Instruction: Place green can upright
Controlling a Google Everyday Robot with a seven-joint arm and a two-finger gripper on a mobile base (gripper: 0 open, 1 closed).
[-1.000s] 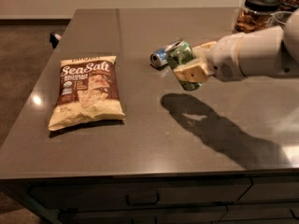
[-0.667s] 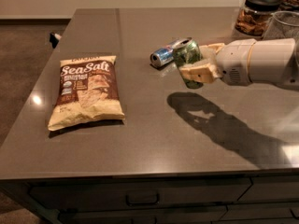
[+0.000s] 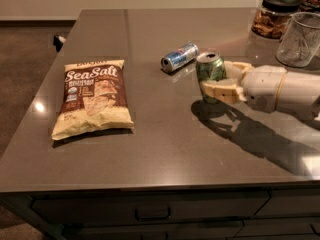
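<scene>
The mottled green and white aluminium drink can (image 3: 209, 70) is now seen standing upright, silver top up, where a second ago it was carried tilted and well clear of the dark grey desk (image 3: 165, 154). It is gripped from the side by the cream two-fingered tool (image 3: 214, 79), which is closed on it with one finger (image 3: 220, 90) across the near face and the other behind. The can has been brought down as well: its base looks to be on the desk or just off it, and the shadow beneath keeps contact from being confirmed. The turning is therefore judged done, with release and a clean withdrawal left. Just beyond the tool's tip, the slim blue and silver can (image 3: 179, 57) lies on its side, near but apart. The brown and cream Sea Salt snack bag (image 3: 93, 98) lies well out past the fingertips.
</scene>
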